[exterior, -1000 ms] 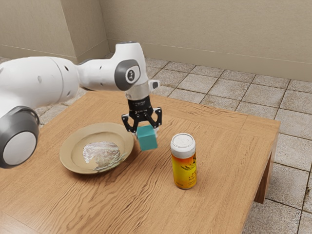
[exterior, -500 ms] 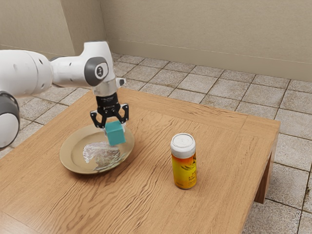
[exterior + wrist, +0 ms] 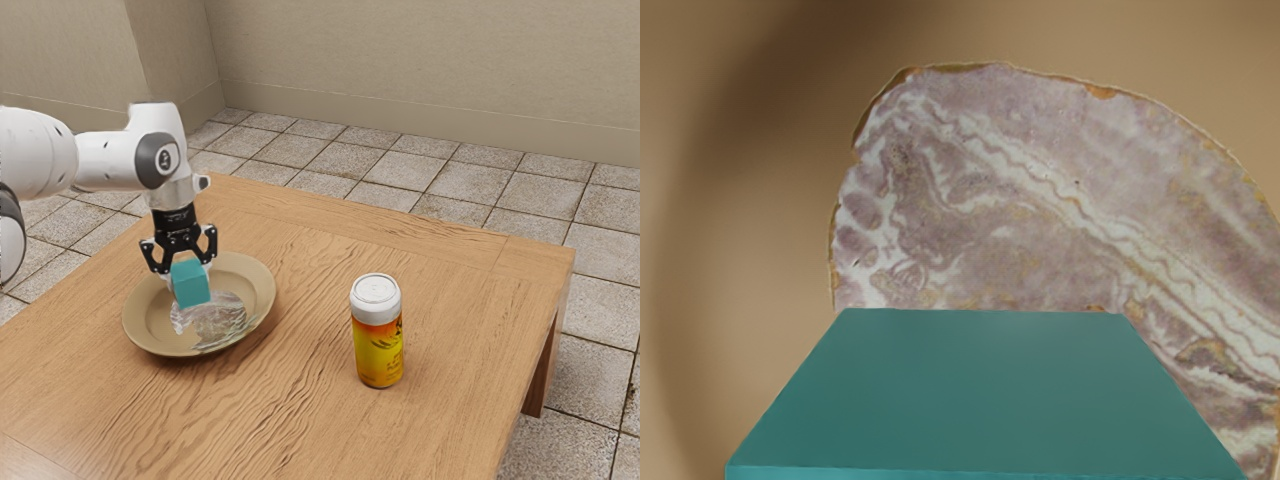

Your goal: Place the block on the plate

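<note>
1. The wooden surface (image 3: 480, 300) lies under the plate.
2. The tan plate (image 3: 145, 318) rests flat.
3. A white-capped bottle (image 3: 378, 345) stands upright, apart from the plate, toward the exterior view's right.
4. My gripper (image 3: 189, 269) is above the plate, closed around the block.
5. A veined, patterned piece (image 3: 226, 320) lies on the plate.
6. The teal block (image 3: 191, 284) hangs over the plate.

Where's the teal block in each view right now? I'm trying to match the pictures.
Exterior view: toward its left, the teal block is gripped between the jaws, above the plate.
Wrist view: the teal block looms large in the foreground, hiding part of the mottled piece.
Shared landmark: that mottled piece, lying on the plate.
</note>
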